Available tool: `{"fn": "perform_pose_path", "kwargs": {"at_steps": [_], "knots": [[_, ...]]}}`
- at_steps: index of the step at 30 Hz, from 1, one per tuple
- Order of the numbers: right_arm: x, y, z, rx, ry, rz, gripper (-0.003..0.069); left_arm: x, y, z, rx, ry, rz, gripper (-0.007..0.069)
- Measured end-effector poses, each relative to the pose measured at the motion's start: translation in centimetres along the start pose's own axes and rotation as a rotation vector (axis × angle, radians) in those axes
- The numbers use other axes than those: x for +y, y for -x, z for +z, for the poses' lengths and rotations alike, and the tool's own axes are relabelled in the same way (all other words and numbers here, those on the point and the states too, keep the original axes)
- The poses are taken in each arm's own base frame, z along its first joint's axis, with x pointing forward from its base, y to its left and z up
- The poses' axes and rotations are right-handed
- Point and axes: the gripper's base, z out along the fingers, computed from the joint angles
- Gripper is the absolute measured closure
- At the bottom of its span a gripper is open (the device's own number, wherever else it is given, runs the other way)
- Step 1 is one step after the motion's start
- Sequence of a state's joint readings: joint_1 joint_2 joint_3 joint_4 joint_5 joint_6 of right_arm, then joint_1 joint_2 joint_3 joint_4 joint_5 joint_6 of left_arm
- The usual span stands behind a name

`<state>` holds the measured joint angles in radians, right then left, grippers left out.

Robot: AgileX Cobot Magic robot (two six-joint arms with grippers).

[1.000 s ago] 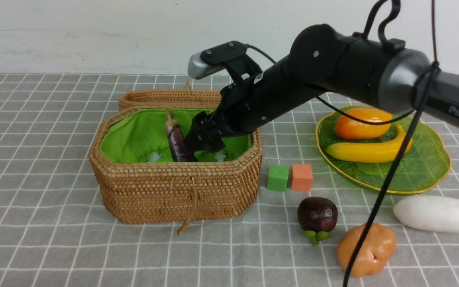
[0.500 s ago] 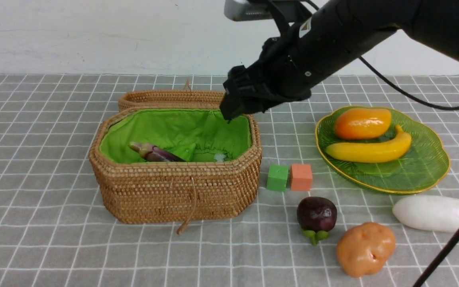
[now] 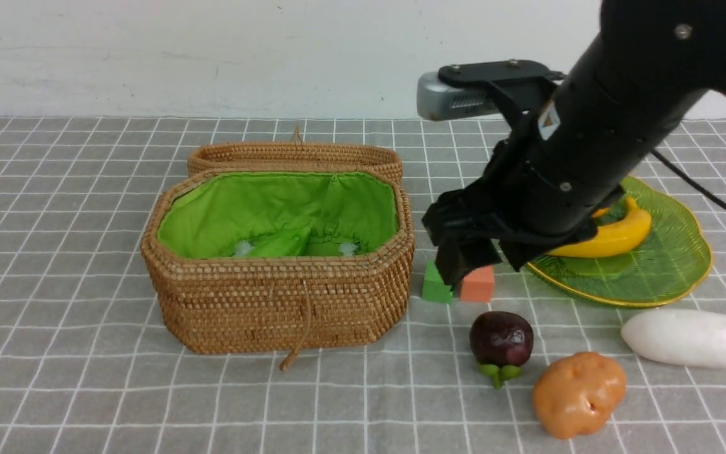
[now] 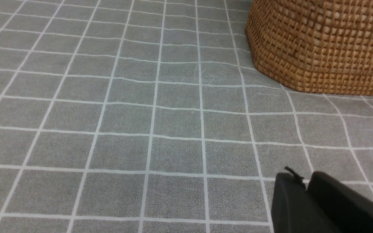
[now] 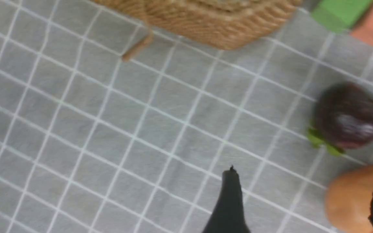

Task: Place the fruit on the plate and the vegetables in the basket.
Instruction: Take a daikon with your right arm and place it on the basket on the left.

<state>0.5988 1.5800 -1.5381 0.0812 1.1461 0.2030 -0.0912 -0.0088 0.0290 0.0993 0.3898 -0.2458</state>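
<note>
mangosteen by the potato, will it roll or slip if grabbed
The mangosteen is round, so a nudge would probably roll it, though its green leaves may brake that. Its skin looks glossy, so it could slip from a loose pinch.

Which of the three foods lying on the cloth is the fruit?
The dark-purple mangosteen, round with a green calyx. The lumpy orange-brown potato and the white radish are vegetables.
</note>
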Motion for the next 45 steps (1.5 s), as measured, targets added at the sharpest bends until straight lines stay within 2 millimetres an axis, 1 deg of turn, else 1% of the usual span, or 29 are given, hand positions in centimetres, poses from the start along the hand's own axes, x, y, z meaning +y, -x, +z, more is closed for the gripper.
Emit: {"fn": "perform_pose_path", "kwargs": {"at_steps": [3, 4, 6, 10, 15, 19, 20, 21, 22, 25, 30, 31, 32, 33, 35, 38, 41, 43, 44, 45], "knots": [[-0.9, -1.0, -1.7, -0.044, -0.072, 0.042, 0.0119, 0.0, 0.0, 0.0, 0.000, 0.000, 0.000, 0.0550], [-1.0, -1.1, -1.7, -0.046, -0.084, 0.043, 0.0119, 0.0, 0.0, 0.0, 0.000, 0.000, 0.000, 0.0550], [-1.7, -2.0, -2.9, -0.079, -0.136, 0.089, 0.0119, 0.0, 0.0, 0.0, 0.000, 0.000, 0.000, 0.0550], [-2.6, -3.3, -4.0, -0.123, -0.204, 0.168, 0.0119, 0.0, 0.0, 0.0, 0.000, 0.000, 0.000, 0.0547], [-3.1, -3.8, -4.6, -0.160, -0.225, 0.268, 0.0119, 0.0, 0.0, 0.0, 0.000, 0.000, 0.000, 0.0543], [-4.0, -3.8, -4.7, -0.172, -0.235, 0.334, 0.0120, 0.0, 0.0, 0.0, 0.000, 0.000, 0.000, 0.0538], [-4.9, -3.7, -4.7, -0.172, -0.243, 0.376, 0.0120, 0.0, 0.0, 0.0, 0.000, 0.000, 0.000, 0.0536], [-5.1, -3.7, -4.7, -0.171, -0.244, 0.388, 0.0120, 0.0, 0.0, 0.0, 0.000, 0.000, 0.000, 0.0536], [-6.1, -3.6, -4.8, -0.173, -0.248, 0.433, 0.0120, 0.0, 0.0, 0.0, 0.000, 0.000, 0.000, 0.0535], [-8.2, -3.5, -5.1, -0.183, -0.253, 0.525, 0.0120, 0.0, 0.0, 0.0, 0.000, 0.000, 0.000, 0.0532], [-11.2, -3.9, -5.6, -0.178, -0.283, 0.657, 0.0120, 0.0, 0.0, 0.0, 0.000, 0.000, 0.000, 0.0532], [-12.0, -4.3, -5.5, -0.163, -0.300, 0.686, 0.0120, 0.0, 0.0, 0.0, 0.000, 0.000, 0.000, 0.0531], [-12.1, -4.3, -5.5, -0.163, -0.302, 0.690, 0.0120, 0.0, 0.0, 0.0, 0.000, 0.000, 0.000, 0.0531], [-12.9, -4.9, -5.1, -0.145, -0.320, 0.733, 0.0120, 0.0, 0.0, 0.0, 0.000, 0.000, 0.001, 0.0531], [-13.4, -5.5, -4.6, -0.127, -0.328, 0.769, 0.0120, 0.0, 0.0, 0.0, 0.000, 0.000, 0.001, 0.0531], [-15.0, -7.3, -2.7, -0.112, -0.339, 0.882, 0.0120, 0.0, 0.0, 0.0, 0.000, 0.002, 0.004, 0.0531], [-16.5, -8.3, -1.3, -0.144, -0.304, 1.010, 0.0120, 0.0, 0.0, 0.0, 0.000, 0.002, 0.004, 0.0531], [-17.9, -9.2, -0.5, -0.188, -0.268, 1.145, 0.0120, 0.0, 0.0, 0.0, 0.000, 0.002, 0.004, 0.0530], [-18.5, -9.5, -0.2, -0.207, -0.251, 1.214, 0.0120, 0.0, 0.0, 0.0, 0.000, 0.002, 0.004, 0.0529], [-18.6, -9.6, -0.2, -0.209, -0.248, 1.228, 0.0120, 0.0, 0.0, 0.0, 0.000, 0.002, 0.004, 0.0529]]}}
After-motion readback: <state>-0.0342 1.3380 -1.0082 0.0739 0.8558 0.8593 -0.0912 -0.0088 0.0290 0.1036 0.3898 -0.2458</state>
